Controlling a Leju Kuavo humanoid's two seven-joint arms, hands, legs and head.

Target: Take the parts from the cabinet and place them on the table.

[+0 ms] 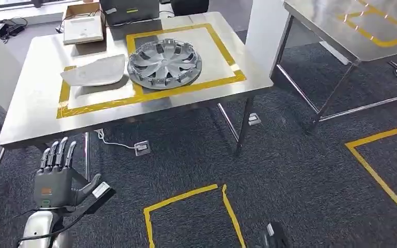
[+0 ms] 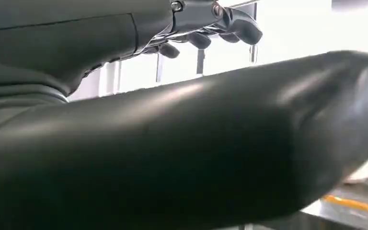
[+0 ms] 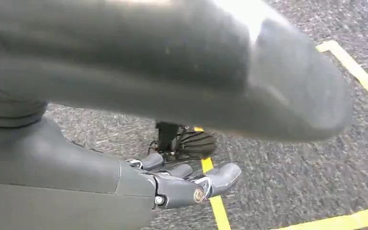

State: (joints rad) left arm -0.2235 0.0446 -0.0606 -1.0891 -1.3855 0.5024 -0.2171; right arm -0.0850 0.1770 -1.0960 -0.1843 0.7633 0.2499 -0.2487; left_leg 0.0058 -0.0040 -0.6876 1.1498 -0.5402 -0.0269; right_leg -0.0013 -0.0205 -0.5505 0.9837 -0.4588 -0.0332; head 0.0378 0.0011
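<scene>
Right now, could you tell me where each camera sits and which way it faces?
Head view: high on the body, looking down at the table with the wheel cover; left hand shows.
Left wrist view: behind the left hand's fingers, facing bright windows.
Right wrist view: behind the right hand, facing carpet.
Head and right wrist views share yellow floor tape.

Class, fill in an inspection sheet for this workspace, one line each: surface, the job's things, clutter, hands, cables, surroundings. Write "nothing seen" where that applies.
Surface: steel table marked with yellow tape rectangles.
Job's things: silver hubcap inside the larger rectangle; pale curved panel beside it, in the smaller one.
Clutter: open cardboard box and dark case at the table's far edge.
Hands: left hand below the table's near edge, fingers apart, holding nothing; right hand over the carpet, fingers loosely extended, holding nothing.
Cables: white cable with floor socket under the table; dark cables far left.
Surroundings: grey carpet with yellow tape squares; second steel table to the right.
</scene>
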